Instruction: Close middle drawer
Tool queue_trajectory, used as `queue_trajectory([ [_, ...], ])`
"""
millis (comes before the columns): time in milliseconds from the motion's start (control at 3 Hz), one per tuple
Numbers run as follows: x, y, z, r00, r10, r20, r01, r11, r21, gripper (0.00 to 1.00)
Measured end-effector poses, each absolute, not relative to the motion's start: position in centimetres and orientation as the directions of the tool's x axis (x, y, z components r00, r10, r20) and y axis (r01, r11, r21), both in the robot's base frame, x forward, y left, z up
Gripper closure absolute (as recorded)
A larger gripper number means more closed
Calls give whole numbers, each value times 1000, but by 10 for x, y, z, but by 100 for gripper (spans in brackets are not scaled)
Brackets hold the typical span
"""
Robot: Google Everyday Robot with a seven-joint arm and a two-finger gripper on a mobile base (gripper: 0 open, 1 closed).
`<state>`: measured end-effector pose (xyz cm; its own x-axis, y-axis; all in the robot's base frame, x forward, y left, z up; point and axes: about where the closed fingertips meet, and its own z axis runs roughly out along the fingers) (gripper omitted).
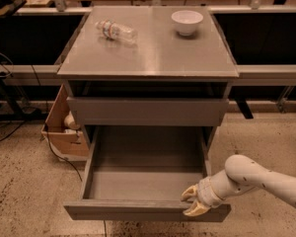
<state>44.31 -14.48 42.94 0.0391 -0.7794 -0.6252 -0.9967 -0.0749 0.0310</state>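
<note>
Standing in front of the cabinet, field notes as seen. Grey top, two items on it: bottle lying on its side toward 11 o'clock, white bowl upright toward 1 o'clock, the two well apart. Under the top a dark slot, then a closed drawer front flush across the body. Below that, middle drawer pulled far out toward me, at 6 o'clock of the cabinet; long tray, low side walls, inside bare, flat front panel nearest the viewer. White arm comes in low from 4 o'clock, sloping down to the drawer's right front corner. Gripper sits at that corner, at the 3 o'clock end of the front panel, right at its top edge. Fingers pale yellow, parted a little: one lies over the rim on the tray side, the other on the outer face of the panel, with the panel's edge between them. Whether they pinch the panel or only rest against it, cannot tell. Cardboard box on the floor at 9 o'clock of the cabinet, just beside its left side, with a dark cable trailing past it across the speckled floor.
</note>
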Motion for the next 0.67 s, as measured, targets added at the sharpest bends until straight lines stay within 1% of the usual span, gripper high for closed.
queue_trajectory([
  [333, 461, -132, 439, 87, -764, -639, -995, -93, -24, 93],
  [667, 467, -127, 443, 107, -756, -645, -994, -103, -44, 71],
])
